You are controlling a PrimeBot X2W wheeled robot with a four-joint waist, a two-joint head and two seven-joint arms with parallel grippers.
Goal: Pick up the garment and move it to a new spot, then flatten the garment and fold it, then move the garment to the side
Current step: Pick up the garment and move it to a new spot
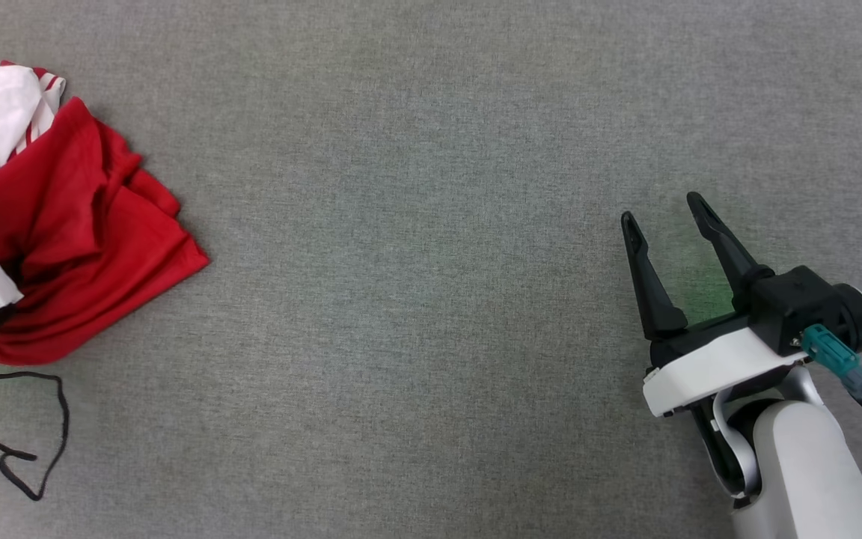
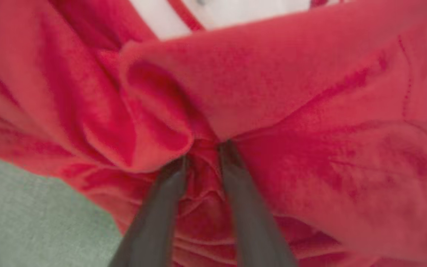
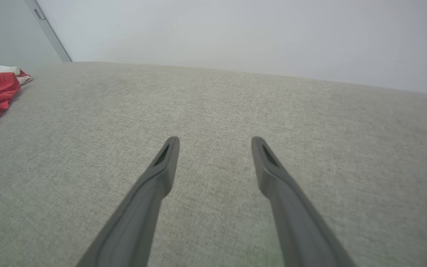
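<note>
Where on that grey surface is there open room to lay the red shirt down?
The wide grey surface between the garment and the right gripper is bare, top to bottom. Crowded: the left edge, where the left gripper digs into the garment, with a loose black cable beside it.

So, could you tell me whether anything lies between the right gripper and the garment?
Nothing visible does: just the grey surface lies between the right gripper and the garment at the far left.
</note>
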